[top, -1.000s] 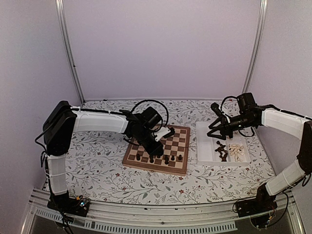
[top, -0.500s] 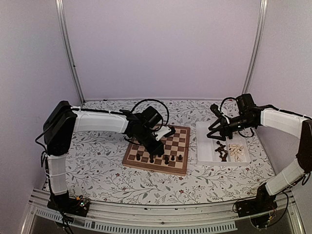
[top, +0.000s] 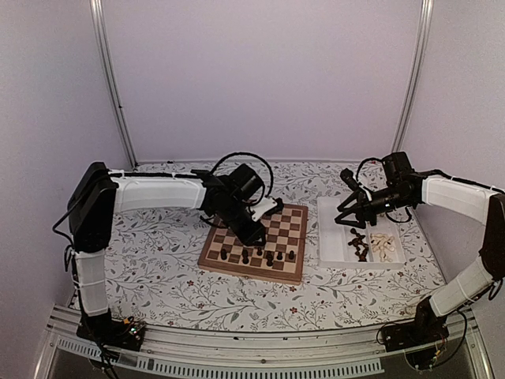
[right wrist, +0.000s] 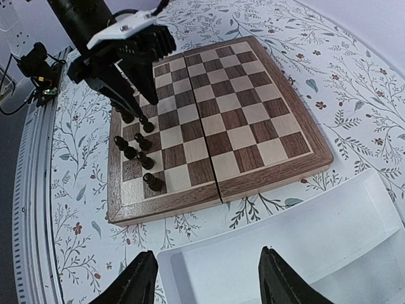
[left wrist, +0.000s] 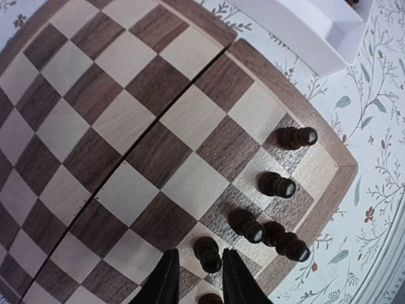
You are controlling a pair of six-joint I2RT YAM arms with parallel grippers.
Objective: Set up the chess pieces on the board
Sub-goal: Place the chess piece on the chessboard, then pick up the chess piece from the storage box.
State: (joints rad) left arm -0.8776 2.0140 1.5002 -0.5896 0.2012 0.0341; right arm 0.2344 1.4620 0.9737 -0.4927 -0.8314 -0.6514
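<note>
The board (top: 293,212) lies mid-table, its checks and fold seam plain in the left wrist view (left wrist: 126,114). Several dark chess pieces (top: 258,255) stand along its near edge. My left gripper (top: 256,235) hangs low over that row. Its jaws (left wrist: 201,284) are open, just above one standing dark pawn (left wrist: 207,253). More dark pieces (left wrist: 276,185) stand to its right. My right gripper (right wrist: 205,278) is open and holds nothing, above the white tray (right wrist: 285,253). From there the board (right wrist: 240,114) and the left gripper (right wrist: 139,111) show.
The white tray (top: 335,237) sits right of the board; its right compartments hold loose dark pieces (top: 360,249) and cream pieces (top: 384,245). A floral cloth (top: 158,268) covers the table. Walls and metal posts enclose the back and sides.
The left jaws have parted from the dark pawn, which now stands free on its square, and the left wrist has shifted slightly. The right arm has stayed put.
</note>
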